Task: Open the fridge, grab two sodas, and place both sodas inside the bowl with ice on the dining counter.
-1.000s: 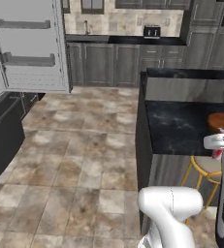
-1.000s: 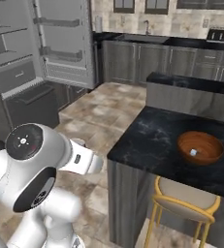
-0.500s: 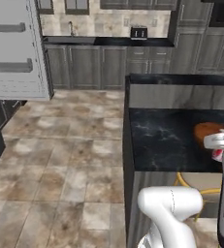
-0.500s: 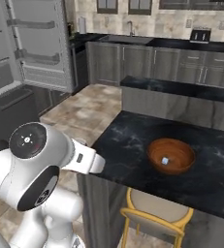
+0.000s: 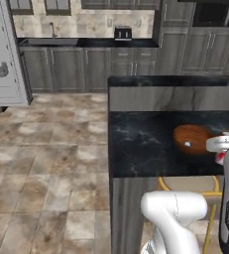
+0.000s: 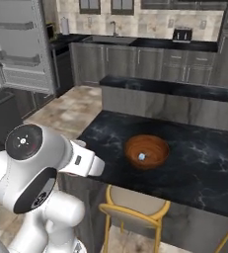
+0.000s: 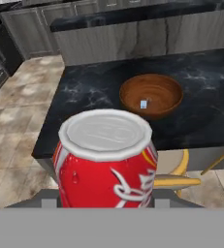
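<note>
Hand view: the fingers are closed on 1 red soda can [image 7: 105,157] with a silver top and white script, held upright close to the camera. Beyond the can, the reddish-brown bowl [image 7: 151,95] sits on the black marble dining counter [image 7: 84,101] and holds 1 small whitish ice piece [image 7: 143,104]. Right base view: the bowl [image 6: 146,151] stands near the counter's front edge, above a yellow stool [image 6: 133,209]. The fridge door [image 6: 18,44] stands open at the far left. Left base view: the bowl [image 5: 193,139] lies just beside the arm.
</note>
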